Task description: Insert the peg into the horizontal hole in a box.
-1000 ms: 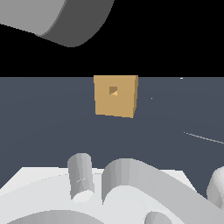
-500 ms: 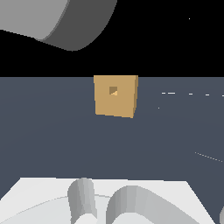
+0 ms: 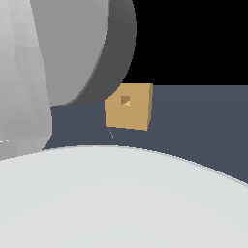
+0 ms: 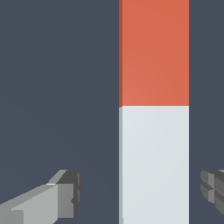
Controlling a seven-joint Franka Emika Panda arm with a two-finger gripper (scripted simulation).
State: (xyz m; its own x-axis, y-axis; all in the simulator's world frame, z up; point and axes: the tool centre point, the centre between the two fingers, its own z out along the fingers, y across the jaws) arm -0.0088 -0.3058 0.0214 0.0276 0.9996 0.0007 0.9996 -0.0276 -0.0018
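Peg [image 4: 154,52], seen in the wrist view, is a long square bar lying flat on the dark slate-blue floor [image 4: 57,87]. One half is orange-red; the other half is pale grey-white, and the two colours meet at a straight line across the bar. The gripper [image 4: 141,192] is spread wide around the pale half: one grey fingertip [image 4: 65,194] sits on one side of the bar and the other shows only at the picture's edge on the other side. Both fingertips stand clear of the bar, with floor visible between each and the peg, so the jaws are open and grip nothing.

The exterior view shows the tan box [image 3: 130,107] resting on the same dark floor, near the middle of the picture. Its small square hole [image 3: 126,100] faces the camera and sits slightly tilted. Large grey-white robot arm [image 3: 63,53] parts fill the upper left and whole lower part of that view, covering the box's near upper corner. The peg is not visible there. No writing, brand or label appears on any surface.
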